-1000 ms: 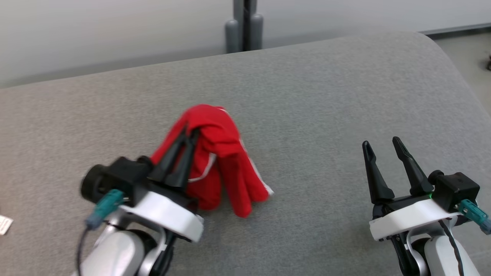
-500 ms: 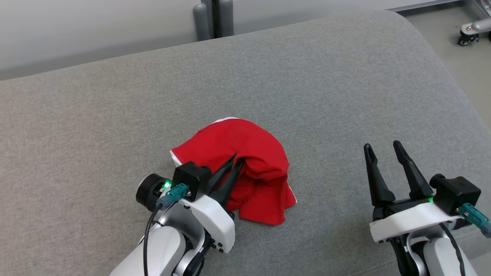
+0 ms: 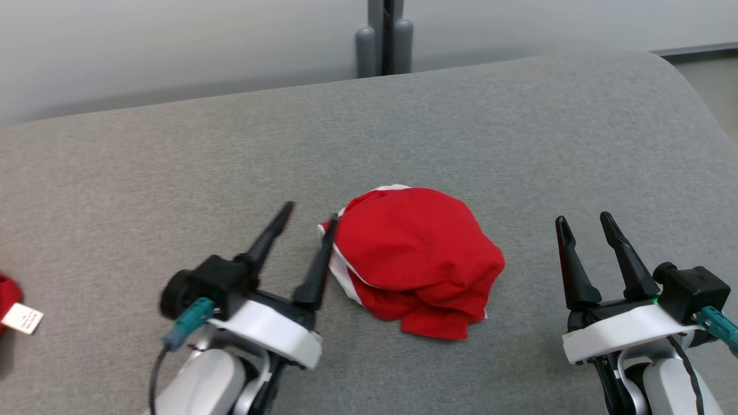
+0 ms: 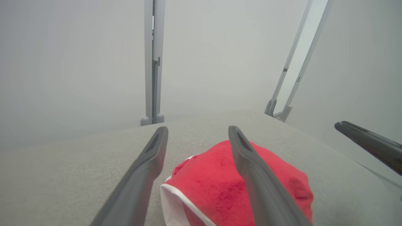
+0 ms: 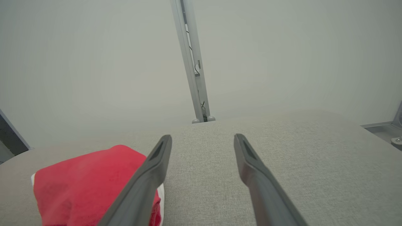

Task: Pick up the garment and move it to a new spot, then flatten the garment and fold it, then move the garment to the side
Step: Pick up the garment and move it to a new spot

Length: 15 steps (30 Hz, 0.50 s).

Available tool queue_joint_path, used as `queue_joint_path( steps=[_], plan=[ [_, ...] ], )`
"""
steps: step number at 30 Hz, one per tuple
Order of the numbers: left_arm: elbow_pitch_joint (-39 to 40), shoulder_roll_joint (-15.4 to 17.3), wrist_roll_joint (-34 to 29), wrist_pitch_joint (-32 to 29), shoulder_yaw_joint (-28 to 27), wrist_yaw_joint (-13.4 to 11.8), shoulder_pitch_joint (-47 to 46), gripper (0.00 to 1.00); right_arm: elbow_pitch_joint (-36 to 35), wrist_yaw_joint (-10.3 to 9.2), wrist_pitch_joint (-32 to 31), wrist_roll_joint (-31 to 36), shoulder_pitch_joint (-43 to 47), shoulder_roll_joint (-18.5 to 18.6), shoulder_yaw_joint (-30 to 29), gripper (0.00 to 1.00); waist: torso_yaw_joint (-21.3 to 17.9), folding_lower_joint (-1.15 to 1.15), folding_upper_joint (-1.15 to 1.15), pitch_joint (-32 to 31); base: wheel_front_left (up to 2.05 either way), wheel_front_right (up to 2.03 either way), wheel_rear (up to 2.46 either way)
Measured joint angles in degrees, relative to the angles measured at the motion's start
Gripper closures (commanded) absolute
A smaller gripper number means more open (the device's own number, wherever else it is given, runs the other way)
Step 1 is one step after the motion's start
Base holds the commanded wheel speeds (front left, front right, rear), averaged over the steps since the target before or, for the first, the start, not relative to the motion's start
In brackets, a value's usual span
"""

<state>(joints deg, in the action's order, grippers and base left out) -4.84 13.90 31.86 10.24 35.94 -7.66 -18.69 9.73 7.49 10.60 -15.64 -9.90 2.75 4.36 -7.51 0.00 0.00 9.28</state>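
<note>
Red garment lies bunched, unflattened, unfolded; left gripper beside it, right gripper apart, both fingers spread, empty.

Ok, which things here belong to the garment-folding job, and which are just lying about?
Job in hand: crumpled red fabric garment with white trim; grey upholstered surface under it; left gripper, open; right gripper, open.

Lying about: red item with white tag, left edge; grey metal posts behind.

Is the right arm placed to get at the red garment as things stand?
Probably yes: the right gripper stands open, and only bare grey cushion lies between it and the red garment. The left gripper sits at the garment's opposite edge.
</note>
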Motion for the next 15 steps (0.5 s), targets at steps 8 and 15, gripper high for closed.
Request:
queue_joint_path(
  steps=[8,15],
  plan=[
    [1.6,5.1,0.6,3.2,-9.6,-6.4,4.7,0.00,-1.6,0.00,-1.3,1.4,1.3,0.0,-1.0,0.00,4.4,0.00,0.00,-1.8,0.00,0.00,0.00],
    [2.1,9.2,0.6,4.0,-15.0,-8.5,9.4,0.00,-2.4,0.00,-2.0,2.6,2.4,0.0,-1.2,0.00,6.9,0.00,0.00,-3.8,0.00,0.00,0.00]
  ],
)
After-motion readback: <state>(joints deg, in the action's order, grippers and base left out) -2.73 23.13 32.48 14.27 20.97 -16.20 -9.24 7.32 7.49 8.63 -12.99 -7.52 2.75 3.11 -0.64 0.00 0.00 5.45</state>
